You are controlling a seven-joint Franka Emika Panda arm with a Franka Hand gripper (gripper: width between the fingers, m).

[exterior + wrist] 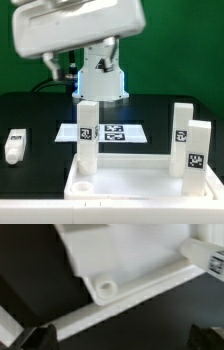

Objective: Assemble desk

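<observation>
The desk top (140, 186), a white tray with a raised rim, lies at the front of the black table. Three white legs stand upright in it: one at the exterior view's left (88, 135) and two at its right (181, 124) (198, 150). Another leg (13, 146) lies loose on the table at the far left. In the wrist view I see a corner socket (105, 287) of the desk top (130, 252) and one tagged leg (205, 255). My gripper (125, 339) hangs above that corner, open, with nothing between its dark fingers (40, 336). Its white body (75, 30) fills the exterior view's top.
The marker board (112, 132) lies flat behind the desk top, in front of the white cone-shaped robot base (100, 78). Black table (40, 115) surrounds the parts. A white rail on the table runs just below the tray.
</observation>
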